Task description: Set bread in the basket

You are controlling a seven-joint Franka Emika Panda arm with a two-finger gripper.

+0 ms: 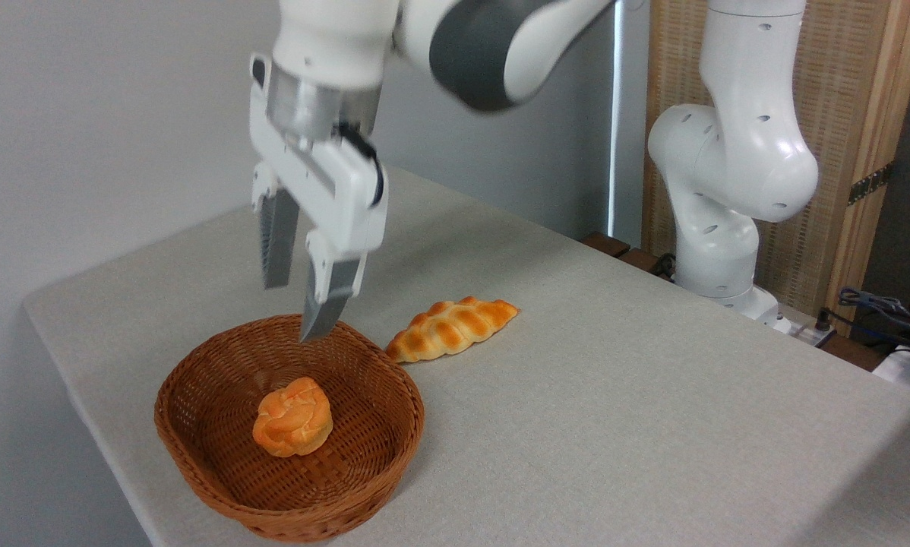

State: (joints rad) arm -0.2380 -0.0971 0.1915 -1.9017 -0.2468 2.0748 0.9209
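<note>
1. Presently, we see the bread (293, 417), a small round orange-golden bun with a knotted top, lying on the floor of the basket (197, 441), roughly at its middle, touching none of the walls that we can make out.
2. We note that the basket is an oval of brown wicker with low sides; it sits on the counter (614, 395) near the front left corner, its near rim close to the counter's front edge.
3. We record the gripper (299, 311) hanging above the basket's far rim, clear of the bun and of the wicker. Its two fingers stand apart with an open gap between them, and nothing is held.
4. We see the fingers point downward with a slight tilt; the right one (326, 300) reaches lower in the picture than the left one (276, 247), its tip showing just over the rear rim.
5. We note a longer braided golden loaf (451, 328) lying flat on the counter just beside the basket's far right side, its pointed end aimed right and away; we cannot tell whether it touches the rim.
6. We see the arm's white base column (728, 175) standing at the counter's far right edge, before a woven wooden screen (857, 114).
7. We note some cables (880, 304) at the far right, off the counter.
</note>
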